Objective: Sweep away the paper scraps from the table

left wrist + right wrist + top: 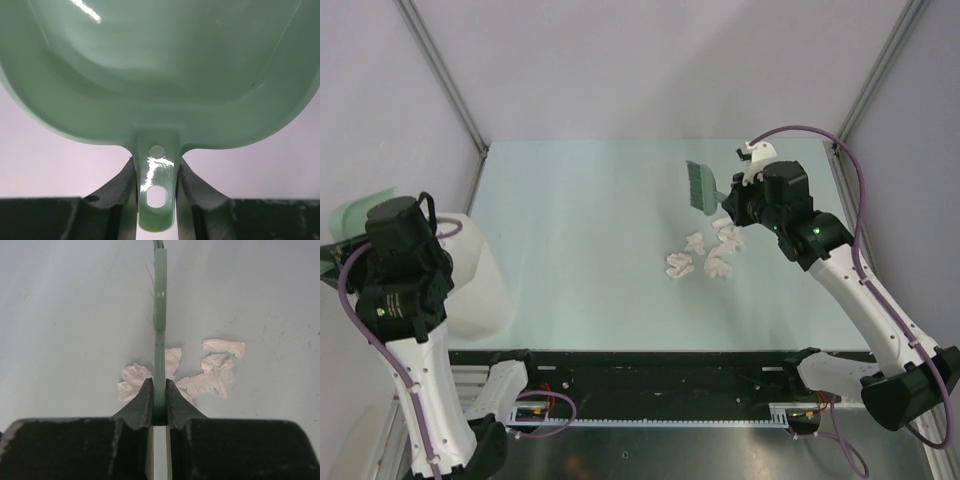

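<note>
Left gripper (156, 172) holds dustpan (160, 75) (aloft); outstretched right gripper (159, 392) clamps brush (160, 310)

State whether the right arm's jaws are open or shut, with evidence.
Shut: in the right wrist view both jaws press flat against the green brush handle with no gap. The paper scraps show behind it.

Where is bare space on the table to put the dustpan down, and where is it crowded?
Bare: the table between the white bin on the left and the paper scraps, and its far edge strip. Crowded: right of centre, around the scraps, brush and right gripper.
</note>
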`<move>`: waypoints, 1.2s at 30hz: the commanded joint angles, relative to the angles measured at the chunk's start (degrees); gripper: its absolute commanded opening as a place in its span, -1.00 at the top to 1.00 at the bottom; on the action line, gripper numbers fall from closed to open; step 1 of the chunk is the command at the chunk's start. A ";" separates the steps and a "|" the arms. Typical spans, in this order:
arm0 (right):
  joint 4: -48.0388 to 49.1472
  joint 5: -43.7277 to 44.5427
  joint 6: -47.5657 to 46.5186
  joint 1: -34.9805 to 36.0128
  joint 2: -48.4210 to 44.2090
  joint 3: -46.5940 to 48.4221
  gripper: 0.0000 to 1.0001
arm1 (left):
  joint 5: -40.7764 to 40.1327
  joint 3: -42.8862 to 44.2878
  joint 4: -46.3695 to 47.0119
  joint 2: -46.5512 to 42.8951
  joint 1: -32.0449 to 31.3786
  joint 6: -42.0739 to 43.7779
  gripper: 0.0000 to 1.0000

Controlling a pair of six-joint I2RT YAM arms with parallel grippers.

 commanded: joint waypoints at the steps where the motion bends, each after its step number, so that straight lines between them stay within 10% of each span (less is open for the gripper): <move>1: 0.66 6.02 -2.38 1.25 1.21 0.45 1.00 | 6.24 9.23 8.13 3.73 -0.44 -3.89 0.99; 14: -4.87 20.00 -3.70 6.52 5.00 0.54 1.00 | 55.53 22.08 10.95 11.47 -3.24 -44.65 1.00; 22: -11.71 2.68 -4.41 8.89 4.20 0.54 1.00 | 46.34 0.83 9.72 13.05 -32.21 -54.69 1.00; 36: -28.07 7.87 4.65 7.93 10.17 5.81 1.00 | 57.67 -20.81 2.95 35.36 -42.98 -56.54 0.99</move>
